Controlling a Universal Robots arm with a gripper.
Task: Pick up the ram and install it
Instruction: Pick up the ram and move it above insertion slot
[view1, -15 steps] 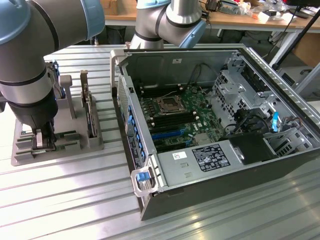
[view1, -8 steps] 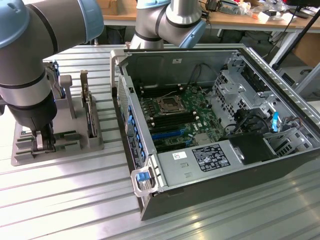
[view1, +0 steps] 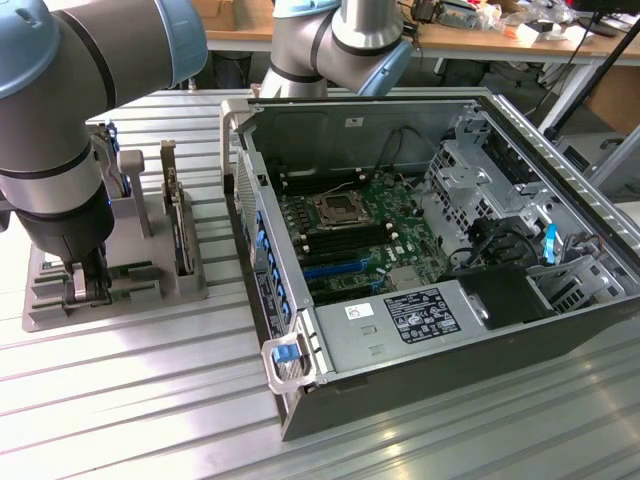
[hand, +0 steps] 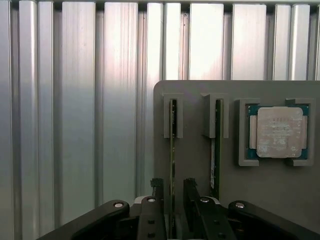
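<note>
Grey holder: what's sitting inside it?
Inside the grey holder, two ram sticks stand on edge in slots, and a square processor chip lies in its pocket. The open hand straddles one stick, covering that stick's middle.

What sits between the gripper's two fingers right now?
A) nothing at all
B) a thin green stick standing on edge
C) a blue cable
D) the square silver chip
B: in the wrist view the open gripper straddles the thin green stick, which stands in its grey holder.

Robotics lab: aluminium bench (view1: 120, 400), opened computer case (view1: 420, 230), cluttered worktables (view1: 480, 35)
</note>
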